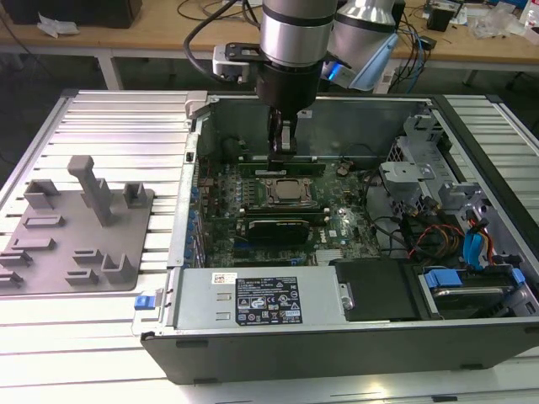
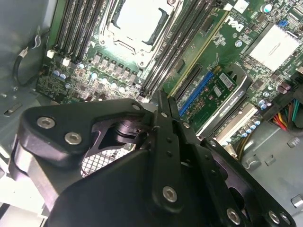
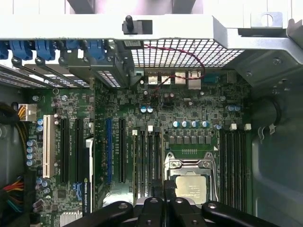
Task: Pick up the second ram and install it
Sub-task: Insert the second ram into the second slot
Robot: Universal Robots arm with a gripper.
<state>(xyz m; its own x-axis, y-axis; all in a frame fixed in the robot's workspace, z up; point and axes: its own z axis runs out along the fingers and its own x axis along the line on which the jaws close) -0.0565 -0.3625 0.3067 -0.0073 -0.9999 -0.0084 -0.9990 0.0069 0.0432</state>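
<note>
Jaws are pinched fully together with nothing between them, going by both wrist views. The black two-finger gripper [image 1: 283, 151] [image 2: 162, 101] [image 3: 163, 188] hangs inside the open grey metal computer case [image 1: 472, 118]. In the exterior view it's at 12 o'clock of the square silver CPU socket [image 1: 286, 192] [image 2: 137, 21].

The second ram [image 2: 201, 47], a thin green circuit-board stick, stands seated in a long black slot on the socket's 6 o'clock side. The fingertips don't touch it.
</note>
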